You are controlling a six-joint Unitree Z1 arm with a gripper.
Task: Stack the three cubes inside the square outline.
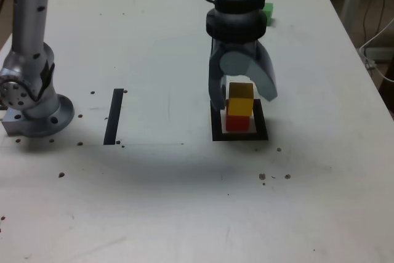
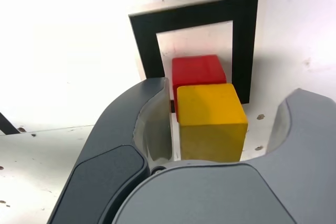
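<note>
Jaws released around yellow cube atop red cube inside square outline; green cube next.

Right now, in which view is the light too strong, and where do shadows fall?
Wrist view: the table is overexposed to plain white, though the yellow cube stays sharp. Exterior view: light is even; a soft shadow lies below the square outline, and the green cube looks slightly blurred.
</note>
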